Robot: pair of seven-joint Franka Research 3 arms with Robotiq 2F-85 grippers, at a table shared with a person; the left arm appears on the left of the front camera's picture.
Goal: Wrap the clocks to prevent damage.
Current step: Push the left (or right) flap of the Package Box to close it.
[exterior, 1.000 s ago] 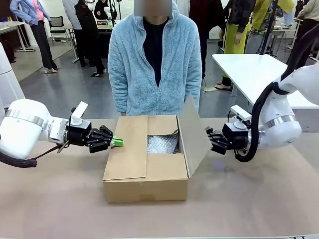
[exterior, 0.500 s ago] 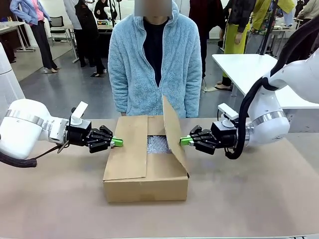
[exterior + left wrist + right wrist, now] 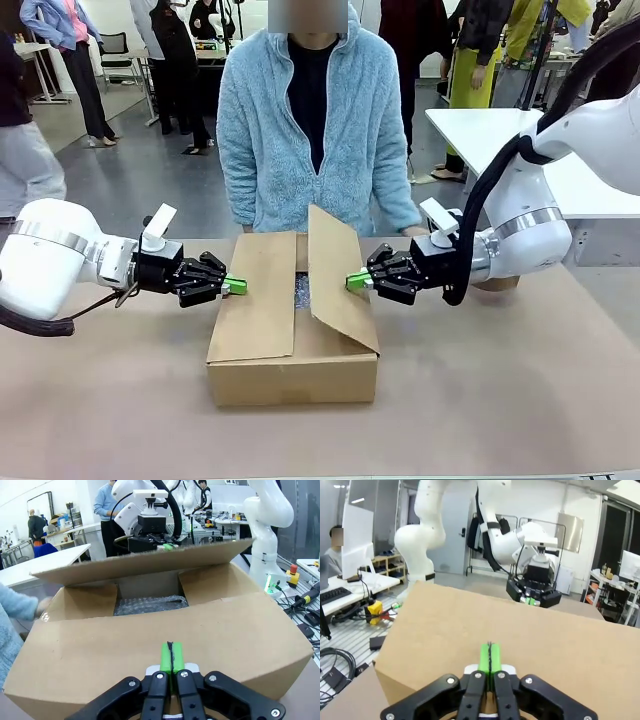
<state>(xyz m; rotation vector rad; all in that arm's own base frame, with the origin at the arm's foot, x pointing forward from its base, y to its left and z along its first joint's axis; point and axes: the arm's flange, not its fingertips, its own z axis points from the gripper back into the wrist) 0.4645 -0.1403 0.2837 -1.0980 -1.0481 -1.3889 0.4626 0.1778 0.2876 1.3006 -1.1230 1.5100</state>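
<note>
Step in hand: closing the carton over the wrapped clocks, which lie inside it, visible through the gap between the flaps. The left flap lies flat; the right flap stands tilted.

The left fingers, pressed together, rest on the left flap at the carton's 9 o'clock, forearm level. The right fingers, pressed together, bear on the right flap from 3 o'clock.

Next move, by judgement: press that flap flat.

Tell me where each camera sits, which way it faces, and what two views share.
Front: between the arms, facing across the box to the person; left gripper and right gripper show.
Left wrist: on the left arm, facing over the left flap to the bubble-wrapped clocks; own fingers show.
Right wrist: on the right arm, facing the right flap; own fingers show.
Shared: both wrist views show the opposite gripper.
</note>
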